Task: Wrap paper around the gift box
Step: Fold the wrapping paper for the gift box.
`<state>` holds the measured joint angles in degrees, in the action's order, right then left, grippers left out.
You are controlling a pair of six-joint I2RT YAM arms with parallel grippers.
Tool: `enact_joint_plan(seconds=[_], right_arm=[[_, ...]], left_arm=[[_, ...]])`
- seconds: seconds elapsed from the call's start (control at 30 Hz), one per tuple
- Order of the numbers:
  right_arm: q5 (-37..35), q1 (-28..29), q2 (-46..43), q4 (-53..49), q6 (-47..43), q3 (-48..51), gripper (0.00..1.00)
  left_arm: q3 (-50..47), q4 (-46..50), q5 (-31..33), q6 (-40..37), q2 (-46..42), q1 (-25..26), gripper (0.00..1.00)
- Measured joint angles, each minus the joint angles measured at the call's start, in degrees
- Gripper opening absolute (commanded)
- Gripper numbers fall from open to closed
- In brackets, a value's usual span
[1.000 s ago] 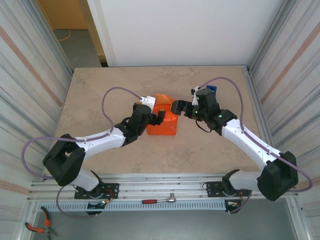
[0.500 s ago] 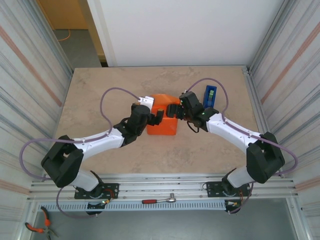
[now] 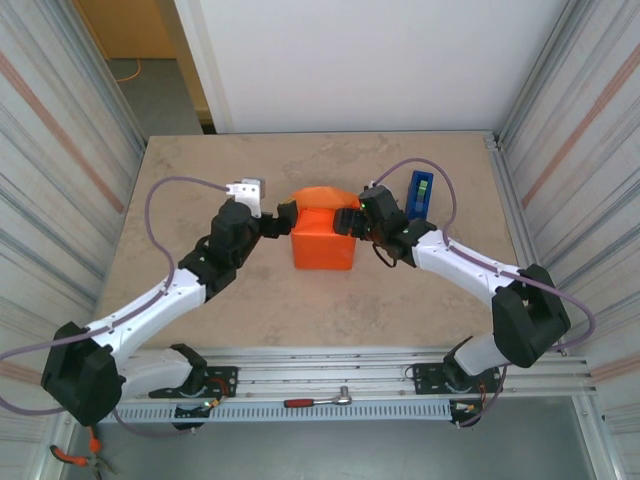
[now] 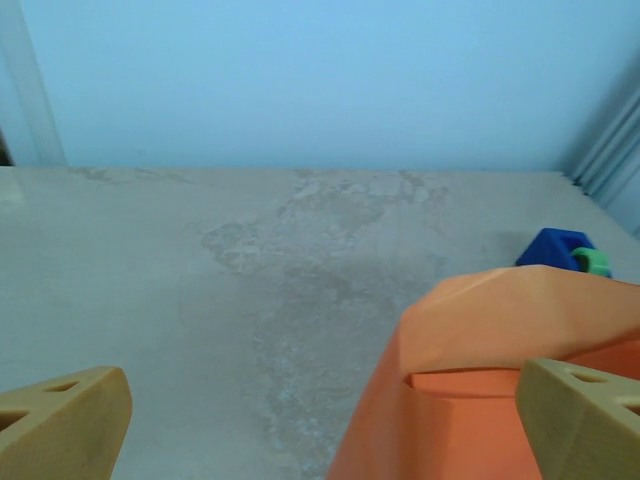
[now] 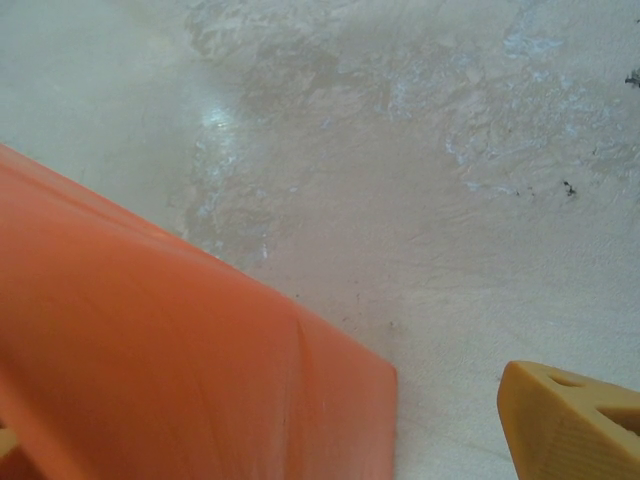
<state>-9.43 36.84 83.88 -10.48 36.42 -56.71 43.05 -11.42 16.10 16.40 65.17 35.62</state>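
Our left gripper [image 3: 284, 217] stands wide open and holds nothing. In its wrist view the fingers [image 4: 62, 420] frame the bare tabletop [image 4: 200, 280] and the left side of the orange bundle. Our right gripper [image 3: 349, 222] is open too: a fold of the paper [image 5: 150, 360] lies loose between its jaws, apart from the finger [image 5: 575, 420] on the right. The gift box [image 3: 322, 250] lies between both grippers at the middle of the tabletop, covered by the paper. The blue tape dispenser [image 3: 421, 192] stands toward the far right corner.
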Motion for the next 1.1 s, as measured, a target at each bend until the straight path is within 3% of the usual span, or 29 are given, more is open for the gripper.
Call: enact_joint_plan(seconds=[0.2,0.47,0.7,0.93,1.1], right_arm=[[0.0,0.3,-0.1,0.2,0.5,0.3,0.89],[0.0,0.3,-0.3,0.7,0.6,0.7,0.88],[0.0,0.7,-0.3,0.9,0.7,0.7,0.82],[0.2,1.0,-0.6,1.0,0.6,0.7,0.77],[-0.2,1.1,-0.6,0.6,0.3,0.2,0.7]], left_arm=[[-2.2,-2.1,-1.3,0.7,1.6,2.2,0.99],[-0.8,-5.1,-0.3,0.1,12.5,3.8,0.95],[2.6,-7.4,3.5,-1.3,19.3,3.8,0.8],[3.0,-8.7,6.7,-1.3,20.4,4.8,0.55],[3.1,-9.6,9.0,-1.1,21.0,6.5,0.45]])
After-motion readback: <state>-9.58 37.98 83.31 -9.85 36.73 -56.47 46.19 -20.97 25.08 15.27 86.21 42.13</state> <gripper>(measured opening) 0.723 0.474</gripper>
